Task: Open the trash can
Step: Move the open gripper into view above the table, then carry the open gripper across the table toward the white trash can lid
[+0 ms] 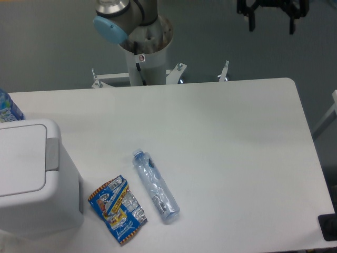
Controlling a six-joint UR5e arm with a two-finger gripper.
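Observation:
The trash can is a large white boxy bin at the table's left front. Its flat white lid lies shut, with a grey rectangular tab on its right edge. My gripper hangs at the top right of the view, high above and behind the table's far edge, far from the trash can. Its two black fingers stand apart and hold nothing; its upper part is cut off by the frame.
A clear plastic bottle lies on its side right of the bin. A blue snack packet lies between them. A blue-white carton pokes in at the left edge. The arm's base column stands behind the table.

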